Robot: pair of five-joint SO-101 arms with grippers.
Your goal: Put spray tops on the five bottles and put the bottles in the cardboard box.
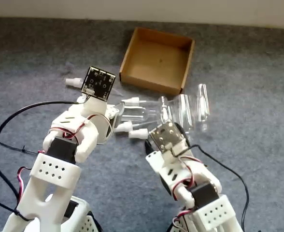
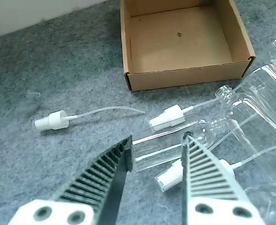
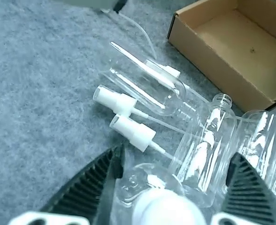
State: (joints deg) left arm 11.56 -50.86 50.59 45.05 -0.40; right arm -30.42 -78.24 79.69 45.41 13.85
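Left gripper hangs half open, gripping nothing, straddling a clear bottle lying on the tabletop. Right gripper gapes empty over more bottles. Loose spray tops lie around and the cardboard box is empty. I'd say capping's barely begun, so next it needs a square grab on that bottle.

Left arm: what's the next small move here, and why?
Likely lower the half-open left claw and close it on the clear bottle lying right beneath it. That bottle's neck looks bare, spray tops lie loose on the carpet nearby, and the cardboard box is empty. So nothing is ready to box, and a bottle needs holding first.
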